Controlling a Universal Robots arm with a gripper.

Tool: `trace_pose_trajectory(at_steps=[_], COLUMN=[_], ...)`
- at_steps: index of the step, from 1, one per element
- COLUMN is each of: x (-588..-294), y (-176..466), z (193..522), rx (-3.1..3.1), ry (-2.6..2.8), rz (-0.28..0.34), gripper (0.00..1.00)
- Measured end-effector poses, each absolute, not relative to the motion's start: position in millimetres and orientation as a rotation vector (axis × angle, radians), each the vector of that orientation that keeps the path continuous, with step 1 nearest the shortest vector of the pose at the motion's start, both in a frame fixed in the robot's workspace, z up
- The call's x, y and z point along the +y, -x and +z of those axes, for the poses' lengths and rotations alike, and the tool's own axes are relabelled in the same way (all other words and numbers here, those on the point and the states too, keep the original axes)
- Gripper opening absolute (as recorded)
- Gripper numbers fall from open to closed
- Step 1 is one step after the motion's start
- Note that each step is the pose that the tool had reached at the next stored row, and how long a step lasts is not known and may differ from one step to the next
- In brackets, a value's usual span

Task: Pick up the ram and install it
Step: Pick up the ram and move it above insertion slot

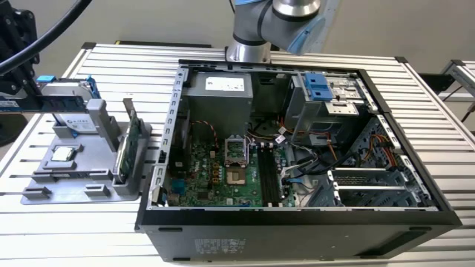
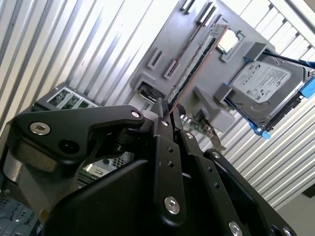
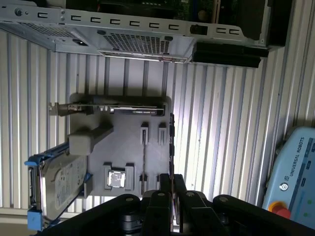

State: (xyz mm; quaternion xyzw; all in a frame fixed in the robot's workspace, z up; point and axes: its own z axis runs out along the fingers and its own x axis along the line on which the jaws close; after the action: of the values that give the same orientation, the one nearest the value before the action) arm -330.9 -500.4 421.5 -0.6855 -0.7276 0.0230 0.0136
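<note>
Clamped shut on the ram (image 2: pixel 197 65) by the gripper (image 2: pixel 165 115), stick jutting straight out past the fingertips: thin edge over the grey tray (image 3: pixel 123 152) in both wrist views, blue chip-lined face at the exterior view's left, beside the hard drive (image 1: pixel 74 119).

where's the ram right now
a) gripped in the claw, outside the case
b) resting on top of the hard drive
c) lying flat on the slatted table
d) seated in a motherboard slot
a: in both wrist views the ram sticks out edge-on from between the closed fingers of the claw, with the gray tray behind it, not inside the computer case.
</note>
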Motion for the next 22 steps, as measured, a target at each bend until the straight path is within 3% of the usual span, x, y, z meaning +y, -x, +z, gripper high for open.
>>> trace_pose_trajectory(at_steps=[22], x=[-500.4], y=[321.0], z=[421.6], rx=[-2.266], ry=[2.135], rz=[0.072], gripper=[0.00])
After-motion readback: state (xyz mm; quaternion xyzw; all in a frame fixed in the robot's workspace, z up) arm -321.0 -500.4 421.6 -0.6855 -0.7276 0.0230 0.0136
